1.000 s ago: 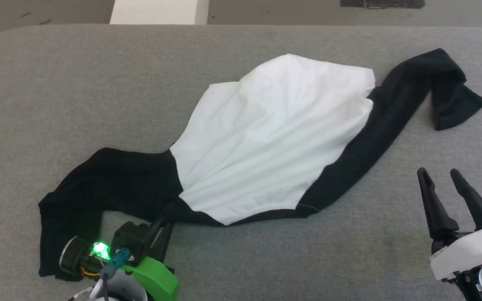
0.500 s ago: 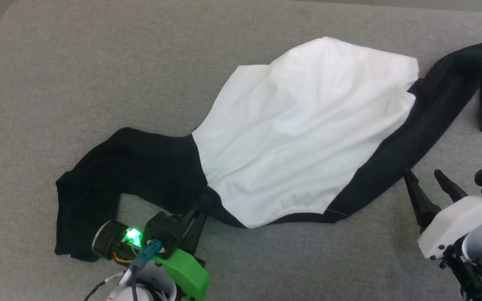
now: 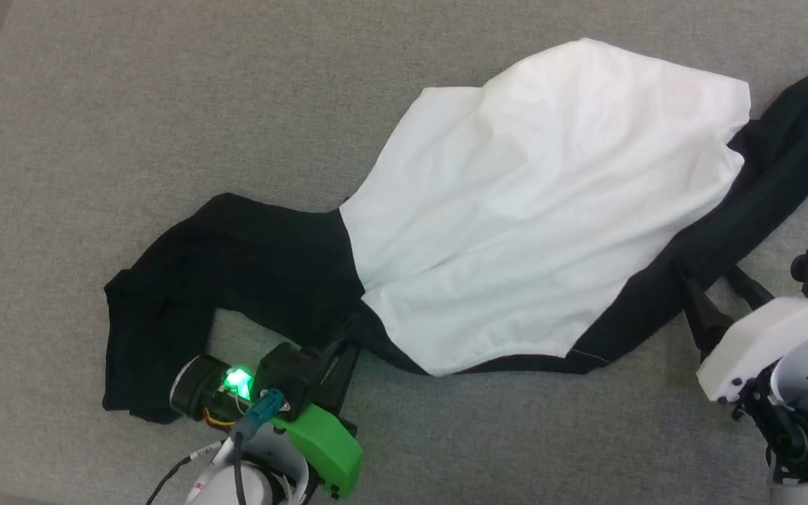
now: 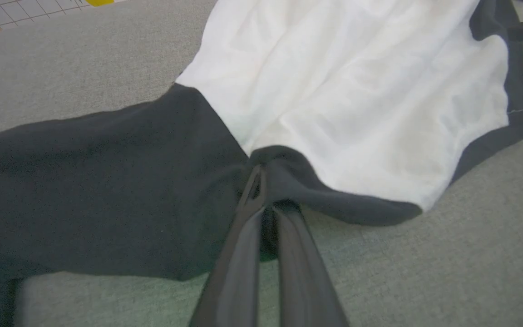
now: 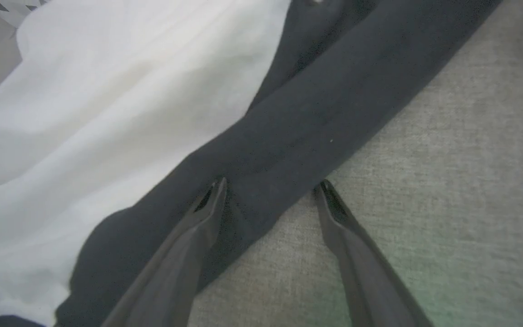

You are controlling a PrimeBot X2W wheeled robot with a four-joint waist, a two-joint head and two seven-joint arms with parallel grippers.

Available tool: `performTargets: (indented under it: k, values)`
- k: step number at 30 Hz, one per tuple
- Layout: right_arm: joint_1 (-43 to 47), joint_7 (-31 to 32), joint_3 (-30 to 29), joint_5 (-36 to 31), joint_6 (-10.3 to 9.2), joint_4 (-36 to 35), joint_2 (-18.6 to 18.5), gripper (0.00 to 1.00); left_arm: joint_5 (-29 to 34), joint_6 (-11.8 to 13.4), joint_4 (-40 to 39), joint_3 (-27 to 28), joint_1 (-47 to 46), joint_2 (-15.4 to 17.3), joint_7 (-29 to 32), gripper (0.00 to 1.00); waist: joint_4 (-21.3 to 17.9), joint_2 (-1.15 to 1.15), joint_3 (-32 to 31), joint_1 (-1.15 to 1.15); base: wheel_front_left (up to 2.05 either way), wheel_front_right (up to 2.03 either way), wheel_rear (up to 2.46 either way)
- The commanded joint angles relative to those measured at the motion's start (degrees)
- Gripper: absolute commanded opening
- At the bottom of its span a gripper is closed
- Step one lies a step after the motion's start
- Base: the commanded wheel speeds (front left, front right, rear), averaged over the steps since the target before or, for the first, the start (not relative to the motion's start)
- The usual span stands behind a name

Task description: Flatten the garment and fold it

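while pinching the near edge of the garment (image 3: 544, 203), lying twisted across the middle of the grey table (image 3: 95, 105), with the closed left gripper (image 4: 261, 181), setting the wide-open right gripper (image 5: 273, 186) astride its black band (image 5: 316, 113) toward the right edge; flattening only beginning, folding not starting yet.

table (image 3: 130, 105): grey fabric top | floor (image 4: 16, 9): grey | beyond: pale gridded surface, yellow marks

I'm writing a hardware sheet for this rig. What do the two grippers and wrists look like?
Both have two long, dark, tapering fingers. The left gripper sits on a black block with a green bracket, a glowing green light and a teal connector feeding a dark cable. The right gripper has a white shell over black joints.
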Motion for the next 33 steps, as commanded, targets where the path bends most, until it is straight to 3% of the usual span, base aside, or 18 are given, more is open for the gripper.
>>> performTargets:
  k: [1, 2, 3, 14, 26, 33]
  values:
    - [-0.54, -0.08, 0.12, 0.9, -0.09, 2.09, 0.06, 0.59, -0.37, -0.21, 0.33, 0.2, -1.12, -0.13, -0.55, 0.0, -0.19, 0.0, -0.08, 0.0, 0.0, 0.0, 0.0]
    - [-0.89, -0.49, 0.18, 1.28, -0.09, 2.76, 0.06, 0.26, -0.46, -0.2, 0.57, 0.26, -1.2, -0.11, -0.66, 0.0, -0.35, 0.0, -0.19, 0.0, 0.0, 0.0, 0.0]
    - [-1.39, -1.25, 0.27, 1.84, -0.09, 3.53, 0.06, 0.01, -0.55, -0.2, 0.85, 0.34, -1.33, -0.06, -0.81, 0.0, -0.58, 0.0, -0.35, 0.0, 0.0, 0.0, 0.0]
    - [-4.16, -11.36, 3.15, 9.01, -0.09, 4.53, 0.06, 0.0, -2.28, 0.59, 0.0, 2.79, -1.55, 0.64, -4.31, 0.0, -4.18, 0.0, -5.97, 0.0, 0.0, 0.0, 0.0]
    - [-3.26, -18.8, 1.96, 13.97, -0.09, -8.84, 0.06, 0.0, -4.15, 3.08, -13.05, 6.41, -0.88, 1.29, -5.91, 0.0, -8.33, 0.0, -12.87, 0.0, 0.0, 0.0, 0.0]
    - [-7.75, -16.79, 3.15, 11.89, -0.09, -18.04, 0.06, 0.0, -4.22, 2.9, -19.96, 8.32, -7.84, 2.65, -1.12, 0.0, -10.11, 0.0, -16.05, 0.0, 0.0, 0.0, 0.0]
